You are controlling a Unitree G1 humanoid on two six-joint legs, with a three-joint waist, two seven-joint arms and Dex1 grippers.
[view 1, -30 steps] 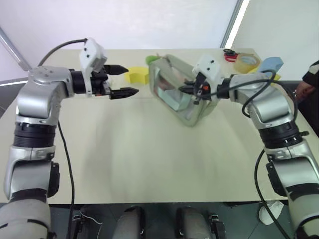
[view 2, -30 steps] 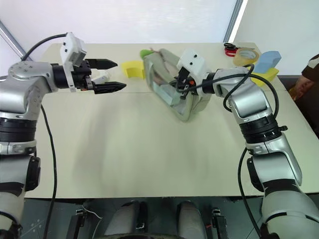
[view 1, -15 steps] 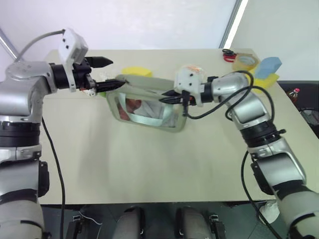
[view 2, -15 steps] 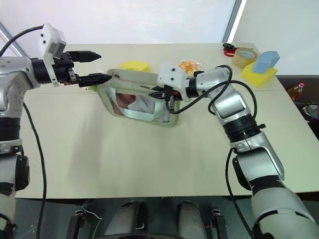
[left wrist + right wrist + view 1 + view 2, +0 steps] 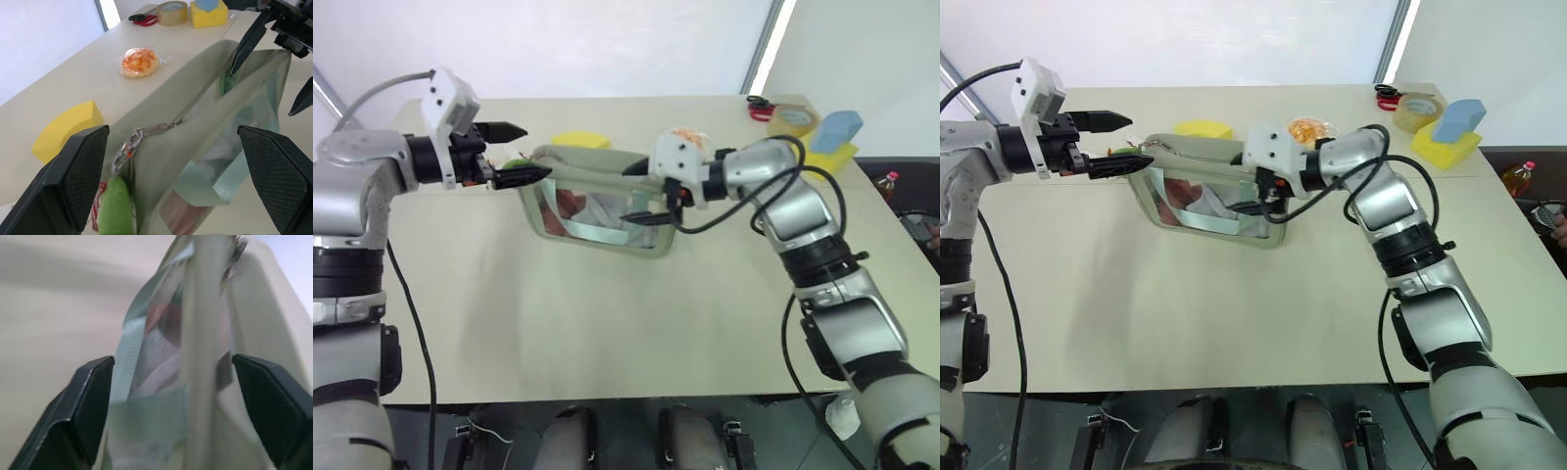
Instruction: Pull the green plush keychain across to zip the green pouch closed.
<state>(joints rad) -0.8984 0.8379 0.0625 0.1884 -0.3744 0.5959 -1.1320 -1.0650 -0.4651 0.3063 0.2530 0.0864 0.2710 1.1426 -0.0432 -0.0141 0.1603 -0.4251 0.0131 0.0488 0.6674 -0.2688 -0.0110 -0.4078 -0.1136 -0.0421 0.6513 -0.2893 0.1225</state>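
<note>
While you watch left eye view: beige table (image 5: 607,323) fills centre. Green pouch (image 5: 597,211) lies upper centre, window up. Right gripper (image 5: 644,193) at pouch's right end, jaws spread wide, one finger above pouch edge, one below, no grip visible. Left gripper (image 5: 509,152) upper left, jaws apart, nothing between them, lower fingertip just beside pouch's left corner. Yellow foam block (image 5: 579,140) behind pouch. Green plush keychain (image 5: 116,210) hangs at pouch's left end, clipped to zipper pull (image 5: 142,134); see it lower left in left wrist view.
</note>
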